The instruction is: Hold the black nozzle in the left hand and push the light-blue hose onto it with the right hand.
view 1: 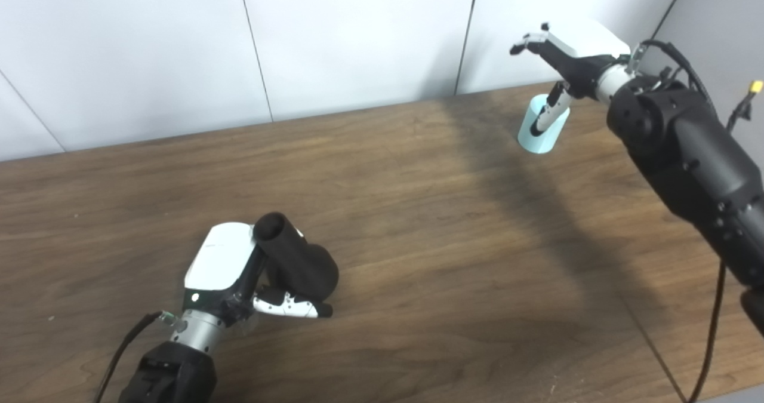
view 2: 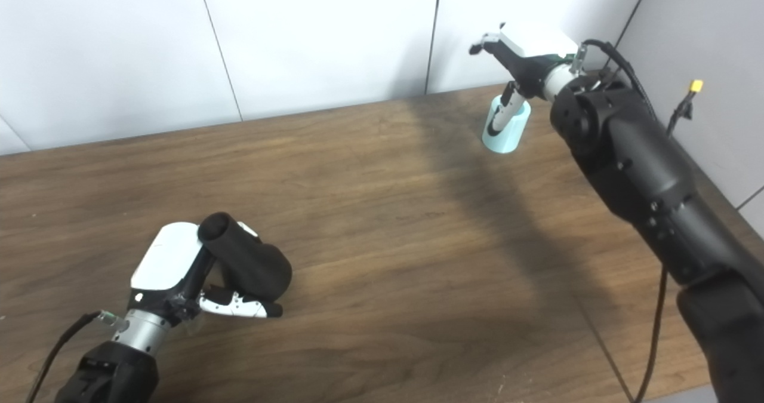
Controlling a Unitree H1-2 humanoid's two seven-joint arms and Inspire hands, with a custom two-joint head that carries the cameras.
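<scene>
- The left hand, lower left, has its fingers wrapped round the black nozzle.
- The right hand, upper right, fingers apart, reaches over the blue hose near the table's back edge.
- Wide bare wood lies between them.

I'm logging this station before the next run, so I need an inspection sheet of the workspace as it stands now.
Surface: brown wood-grain table, with a shadow band across its right part.
Job's things: black nozzle at near left, by the left hand; light-blue hose standing upright at far right, near the wall.
Clutter: nothing seen.
Hands: left hand wrapped around the black nozzle; right hand above the light-blue hose, fingers spread, thumb in front of the hose; contact cannot be told.
Cables: black cable at the left wrist; another cable hanging along the right arm; a yellow connector beside it.
Surroundings: white wall panels behind the table.
</scene>
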